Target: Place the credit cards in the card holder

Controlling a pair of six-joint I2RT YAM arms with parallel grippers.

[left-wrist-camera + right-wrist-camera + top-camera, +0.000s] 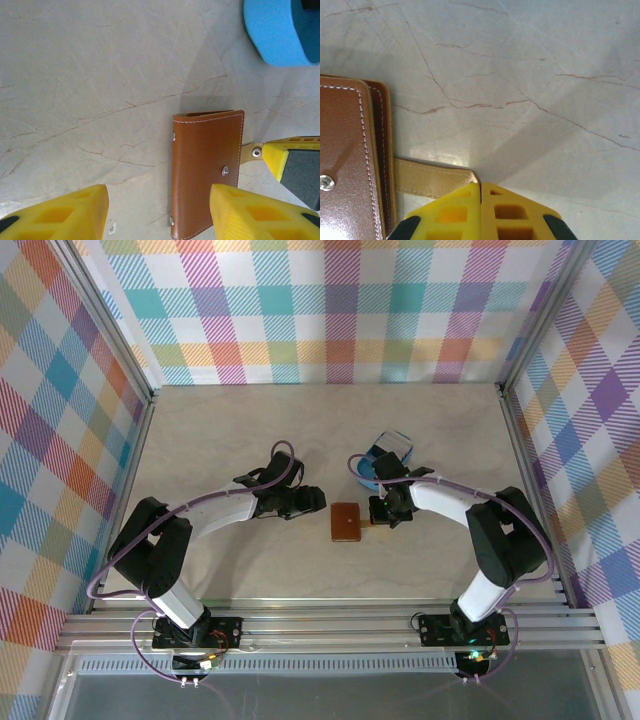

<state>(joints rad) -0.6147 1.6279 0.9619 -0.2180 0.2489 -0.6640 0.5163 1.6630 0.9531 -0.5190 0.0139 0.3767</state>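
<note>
We lose the card holder (345, 165) off the right wrist view's lower left; its tab (432, 177) ends under the right end effector (480, 186), grip unclear; the left wrist view's upper right crops the blue tray (280, 30).

Brown white-stitched card holder (205, 175), tan snap tab (432, 177), blue tray (275, 35), pale veined table (100, 100), multicoloured plaid walls (330, 310).

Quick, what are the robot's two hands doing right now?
Left gripper: open, holding nothing, just left of the card holder.
Right gripper: shut on the snap tab.
</note>
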